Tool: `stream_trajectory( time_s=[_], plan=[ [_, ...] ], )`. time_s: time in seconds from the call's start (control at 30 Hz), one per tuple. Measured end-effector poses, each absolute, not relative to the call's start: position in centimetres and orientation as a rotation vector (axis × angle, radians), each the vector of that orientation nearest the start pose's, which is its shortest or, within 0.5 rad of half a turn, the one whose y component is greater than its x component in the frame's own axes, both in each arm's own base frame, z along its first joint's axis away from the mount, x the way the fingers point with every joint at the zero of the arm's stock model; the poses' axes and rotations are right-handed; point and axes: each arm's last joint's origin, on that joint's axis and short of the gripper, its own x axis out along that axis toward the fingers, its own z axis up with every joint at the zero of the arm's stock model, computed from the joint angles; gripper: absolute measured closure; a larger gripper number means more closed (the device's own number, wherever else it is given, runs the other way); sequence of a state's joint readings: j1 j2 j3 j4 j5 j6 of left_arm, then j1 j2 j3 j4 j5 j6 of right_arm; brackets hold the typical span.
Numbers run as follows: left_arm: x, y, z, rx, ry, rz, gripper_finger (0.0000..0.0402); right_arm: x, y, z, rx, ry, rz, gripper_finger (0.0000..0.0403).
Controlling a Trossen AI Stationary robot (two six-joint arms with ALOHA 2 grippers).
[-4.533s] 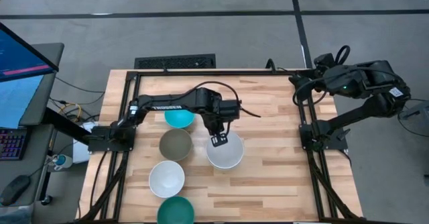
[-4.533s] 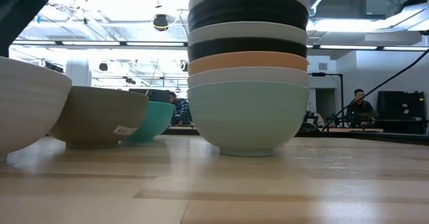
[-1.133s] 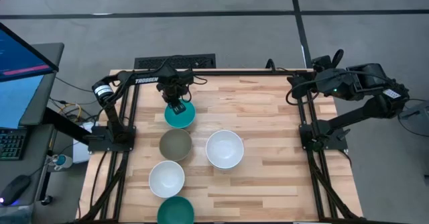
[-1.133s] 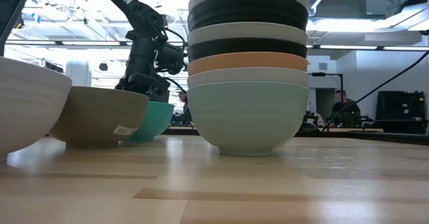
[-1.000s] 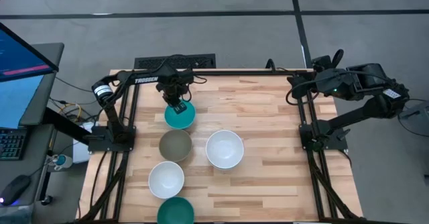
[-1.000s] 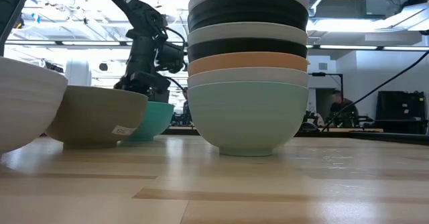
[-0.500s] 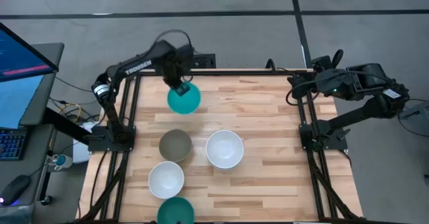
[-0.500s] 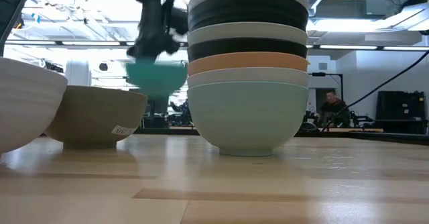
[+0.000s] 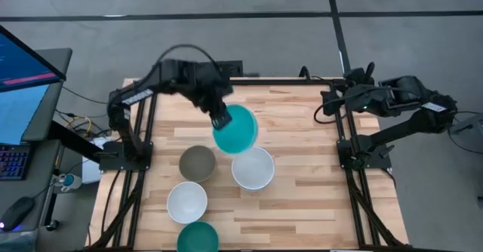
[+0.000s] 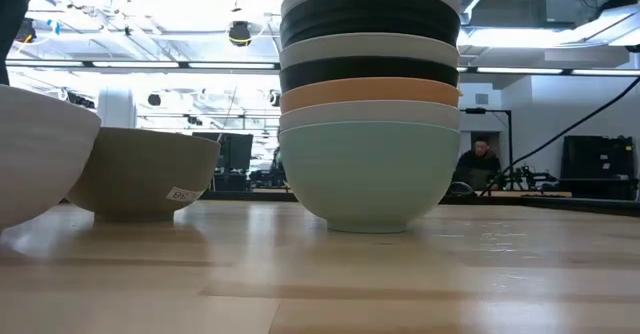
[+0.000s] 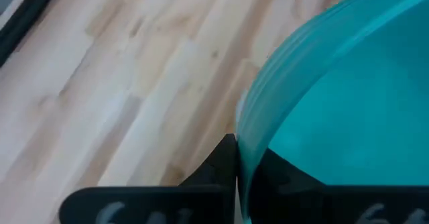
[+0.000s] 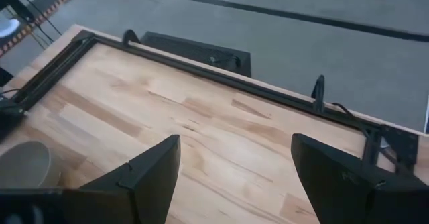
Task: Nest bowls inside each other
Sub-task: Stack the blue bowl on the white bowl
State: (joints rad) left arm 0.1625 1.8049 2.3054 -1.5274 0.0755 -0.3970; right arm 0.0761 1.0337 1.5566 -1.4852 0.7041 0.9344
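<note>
High view: I see my left pincer point(image 9: 221, 121) clamped on the rim of the turquoise bowl point(image 9: 235, 128), carried in the air, tilted, its mouth partly up, just behind the stack point(image 9: 253, 169). A taupe bowl point(image 9: 198, 163), a white bowl point(image 9: 187, 201) and a teal bowl point(image 9: 198, 238) stand left of the stack on the tabletop point(image 9: 302, 192). My right pincer point(image 12: 231, 170) hangs wide open, holding nothing, at the far right edge.

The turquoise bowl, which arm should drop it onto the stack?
Left. The left gripper already grips the turquoise bowl beside the stack; the right gripper waits, jaws open, at the table's edge.
</note>
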Motion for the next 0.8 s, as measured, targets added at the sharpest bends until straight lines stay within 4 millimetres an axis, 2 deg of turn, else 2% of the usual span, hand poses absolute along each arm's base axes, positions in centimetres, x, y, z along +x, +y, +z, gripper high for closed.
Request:
stream_trajectory(
  time_s=[0.1, 0.2, 0.43, 0.57, 0.8],
  plan=[
    [33.1, 2.3, 44.5, -0.437, 0.951, 0.22, 0.0401, 12.4, -0.9, 42.6, 0.478, 0.553, -0.92, 0.0097],
    [35.5, 0.8, 42.8, -0.423, 0.976, 0.196, 0.0401, 12.5, -0.9, 42.6, 0.489, 0.558, -0.907, 0.0097],
    [39.6, 0.9, 36.2, -0.425, 1.239, 0.295, 0.0401, 11.7, -0.6, 43.0, 0.525, 0.527, -0.851, 0.0097],
    [40.6, 0.7, 34.8, -0.468, 1.291, 0.246, 0.0401, 10.6, -0.4, 43.3, 0.555, 0.494, -0.818, 0.0097],
    [40.6, 0.5, 34.7, -0.558, 1.31, 0.221, 0.0401, 9.4, -0.2, 43.6, 0.592, 0.462, -0.774, 0.0097]
  ],
)
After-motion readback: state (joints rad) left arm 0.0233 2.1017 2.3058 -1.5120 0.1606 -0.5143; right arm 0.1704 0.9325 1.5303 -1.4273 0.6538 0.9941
